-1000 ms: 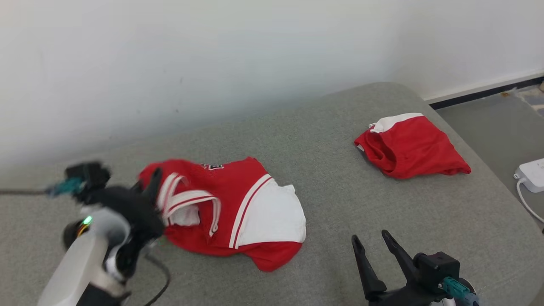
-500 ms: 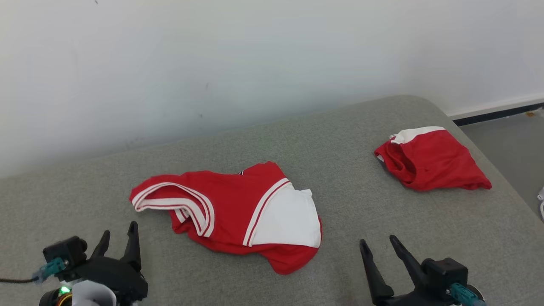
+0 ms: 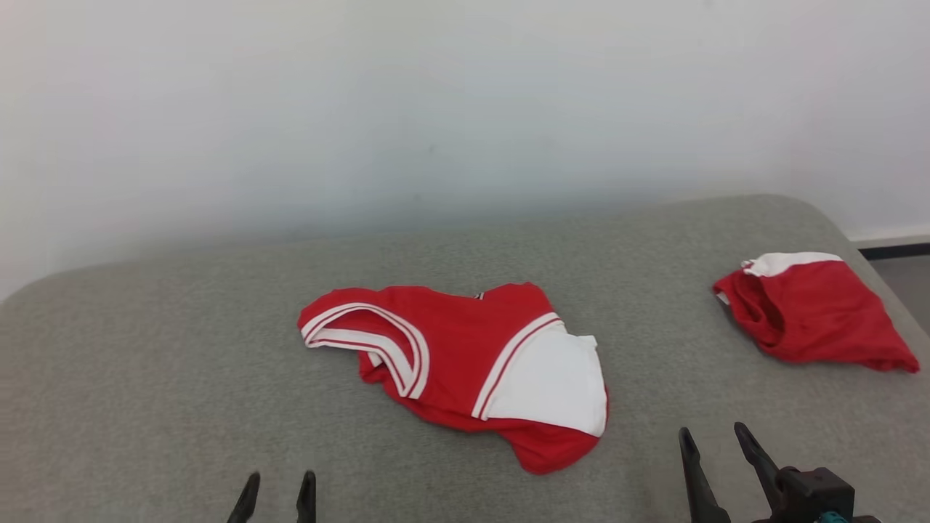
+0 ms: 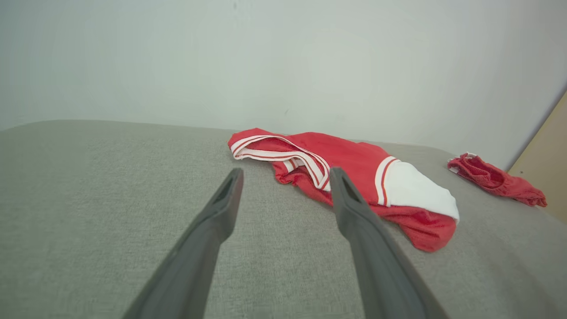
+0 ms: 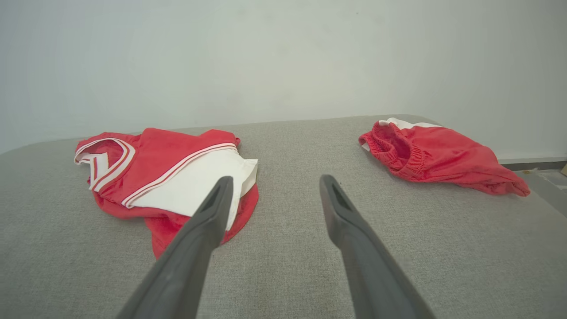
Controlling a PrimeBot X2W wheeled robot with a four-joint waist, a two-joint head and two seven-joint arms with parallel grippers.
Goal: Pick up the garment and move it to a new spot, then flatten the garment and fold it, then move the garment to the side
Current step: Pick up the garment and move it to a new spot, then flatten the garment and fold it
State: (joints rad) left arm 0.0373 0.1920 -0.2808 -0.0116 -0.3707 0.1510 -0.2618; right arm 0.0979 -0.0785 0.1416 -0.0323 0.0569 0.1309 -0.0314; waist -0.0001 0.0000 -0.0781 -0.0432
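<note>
The garment [image 3: 450,349] is a red sleeveless jersey with white trim and a white panel. It lies crumpled in the middle of the grey padded surface [image 3: 145,363], and also shows in the left wrist view [image 4: 354,161] and the right wrist view [image 5: 177,155]. My left gripper [image 3: 280,483] is open at the bottom edge, short of the jersey's near left side, with nothing between its fingers [image 4: 285,173]. My right gripper [image 3: 712,434] stands open and empty at the lower right, near the jersey's red hem [image 5: 275,179].
A pair of red shorts [image 3: 814,319] with a white band lies near the surface's right edge [image 5: 438,155] [image 4: 500,181]. A pale wall [image 3: 465,109] rises right behind the surface. The surface rounds off at the right, with floor beyond.
My left gripper has let go of the jersey's trimmed opening, opened and drawn back toward the near edge. The jersey has settled on the surface. The head camera has turned, shifting the whole picture.
</note>
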